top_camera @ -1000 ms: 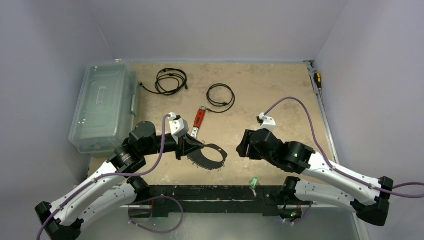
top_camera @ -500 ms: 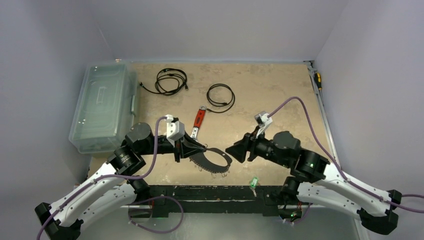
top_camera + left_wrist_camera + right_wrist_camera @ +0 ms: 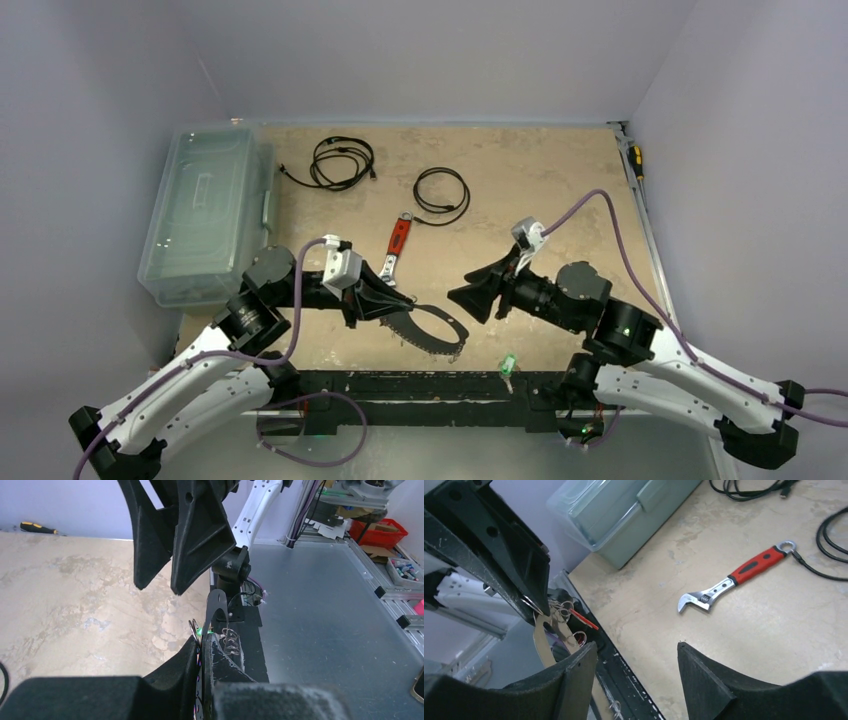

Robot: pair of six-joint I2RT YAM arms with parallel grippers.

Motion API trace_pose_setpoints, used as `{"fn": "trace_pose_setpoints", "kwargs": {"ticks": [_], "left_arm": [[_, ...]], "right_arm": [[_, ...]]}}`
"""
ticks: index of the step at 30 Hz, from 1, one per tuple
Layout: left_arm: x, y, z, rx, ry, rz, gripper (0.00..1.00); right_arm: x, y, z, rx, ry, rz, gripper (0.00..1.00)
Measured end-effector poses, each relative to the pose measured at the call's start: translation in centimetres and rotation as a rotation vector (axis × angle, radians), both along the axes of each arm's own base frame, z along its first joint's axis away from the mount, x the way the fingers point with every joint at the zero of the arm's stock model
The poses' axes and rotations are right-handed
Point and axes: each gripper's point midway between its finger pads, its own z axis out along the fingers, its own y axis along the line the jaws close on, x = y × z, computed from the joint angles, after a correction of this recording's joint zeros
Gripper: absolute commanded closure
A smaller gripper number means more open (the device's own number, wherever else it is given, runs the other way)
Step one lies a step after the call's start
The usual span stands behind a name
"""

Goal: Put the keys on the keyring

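Plainly, the task is judged to be not yet done. The keyring [image 3: 216, 607] is gripped at one end by the left hand [image 3: 392, 303], whose fingers are clenched tight on it, so that the loop is presented sideways toward the other arm, well up over the near part of the bench [image 3: 540, 180]. In the right wrist view a cluster of small wire rings [image 3: 558, 608] is seen dangling from the ring just below the left fingers, and something red is seen next to them in the picture, though whether it is threaded on the ring or only lies behind cannot be made out. The green key [image 3: 508, 364] is not on the ring: it is seen lying apart on the black strip [image 3: 420, 385] at the bench's near edge, between the two arm bases. The right hand [image 3: 638, 652] is released, its fingers spread with nothing between them, and is pointed at the ring from close by. What is left, then, is for the green key to be fetched and worked onto the loop.
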Motion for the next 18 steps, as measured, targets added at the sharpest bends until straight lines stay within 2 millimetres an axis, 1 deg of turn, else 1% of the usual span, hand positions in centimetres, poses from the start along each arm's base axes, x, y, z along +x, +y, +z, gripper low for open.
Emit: {"fn": "trace_pose_setpoints", "kwargs": {"ticks": [2,4,5,6,8,11,12,15,18], "left_arm": [[0.2,0.1,0.2,-0.006,-0.02,0.011,1.0],[0.5,0.3,0.3,-0.012,-0.043,0.042,1.0],[0.7,0.4,0.4,-0.016,-0.05,0.057,1.0],[0.9,0.6,0.4,-0.02,-0.059,0.076,1.0],[1.3,0.8,0.0,-0.015,-0.058,0.113,1.0],[1.9,1.0,-0.1,-0.013,-0.064,0.152,1.0],[2.0,1.1,-0.2,-0.012,-0.063,0.158,1.0],[2.0,1.1,-0.3,-0.008,-0.058,0.161,1.0],[1.7,1.0,-0.3,-0.01,-0.05,0.145,1.0]], "right_arm": [[0.1,-0.9,0.2,0.021,0.014,-0.042,0.36],[1.3,-2.5,-0.2,0.041,0.087,-0.177,0.37],[2.1,-4.0,-0.8,0.036,0.149,-0.288,0.35],[2.4,-4.6,-1.1,0.035,0.174,-0.329,0.35],[3.1,-6.2,-2.5,0.016,0.249,-0.452,0.35],[3.1,-7.2,-4.6,-0.051,0.306,-0.514,0.36],[3.0,-7.1,-4.9,-0.069,0.304,-0.499,0.36],[2.0,-5.3,-4.7,-0.07,0.252,-0.36,0.37],[0.7,-3.3,-3.0,-0.014,0.144,-0.185,0.37]]}}
